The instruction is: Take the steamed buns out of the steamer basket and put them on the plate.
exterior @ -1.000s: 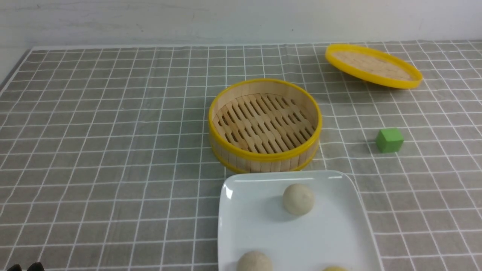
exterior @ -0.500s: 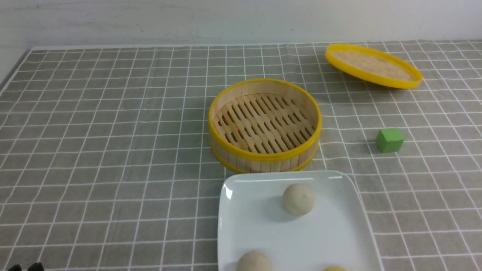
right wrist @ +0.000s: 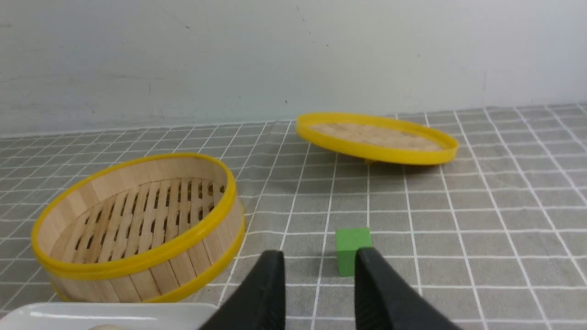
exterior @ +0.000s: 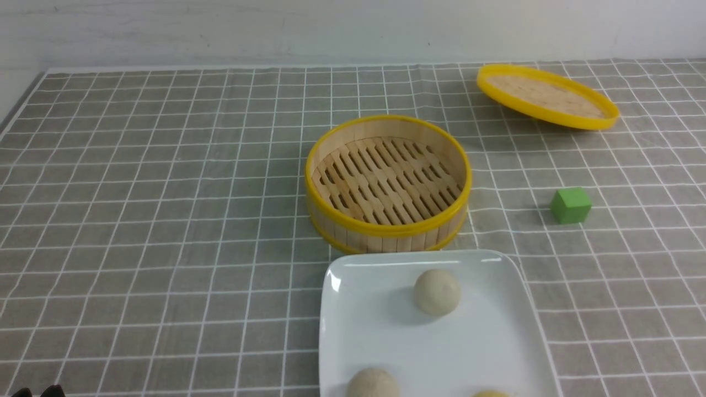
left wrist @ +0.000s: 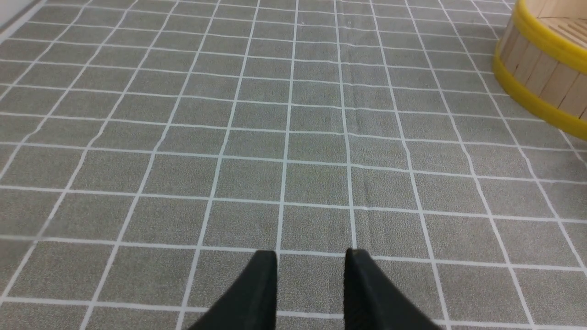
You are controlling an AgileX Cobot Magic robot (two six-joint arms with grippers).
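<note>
The steamer basket (exterior: 388, 231) stands empty mid-table, its slatted floor bare. Just in front of it lies the white plate (exterior: 496, 342). On the plate rest the steamed buns: one cream bun (exterior: 437, 291) near its far edge, another (exterior: 373, 383) at the bottom of the front view, and a pale yellow one (exterior: 490, 393) that barely shows. My left gripper (left wrist: 312, 254) hangs open over bare cloth, left of the basket (left wrist: 541, 78). My right gripper (right wrist: 319, 254) is open and empty too, well in front of the basket (right wrist: 137, 261).
A green cube (exterior: 570, 205) sits on the cloth right of the basket, well beyond my right fingertips (right wrist: 351, 243). The flat yellow-rimmed lid (exterior: 546, 96) lies tilted at the back right. A wall closes the far side of the table.
</note>
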